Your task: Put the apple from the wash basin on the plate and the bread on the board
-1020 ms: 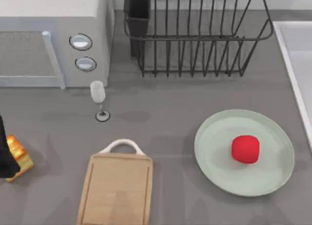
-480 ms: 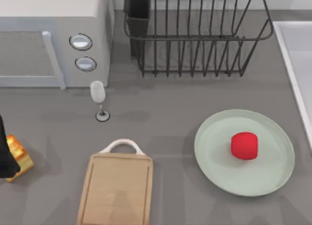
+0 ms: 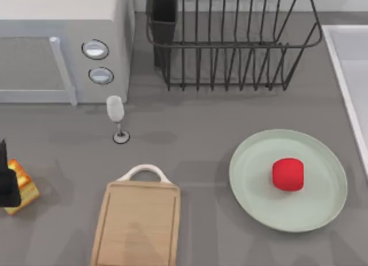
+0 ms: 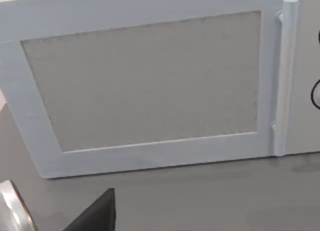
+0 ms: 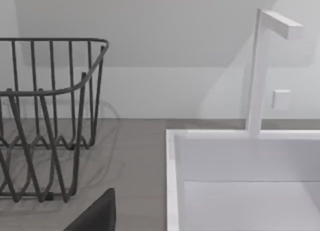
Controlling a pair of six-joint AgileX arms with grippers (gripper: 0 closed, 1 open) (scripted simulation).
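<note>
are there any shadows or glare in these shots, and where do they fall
Top view: soft, even light with no glare; the wine glass casts a faint shadow toward the table's right, and the plate a dim one to its left. Right wrist view: the faucet and dish rack throw pale shadows on the wall and counter. Left wrist view: the microwave is flatly lit.

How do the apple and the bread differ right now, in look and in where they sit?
The apple is plain bright red and rounded; the bread is a golden-brown chunk with pale yellow sides. The apple lies on the plate; the bread lies on the bare table at the far left, off the board, with the left gripper at it. Both are small, about the same size.
</note>
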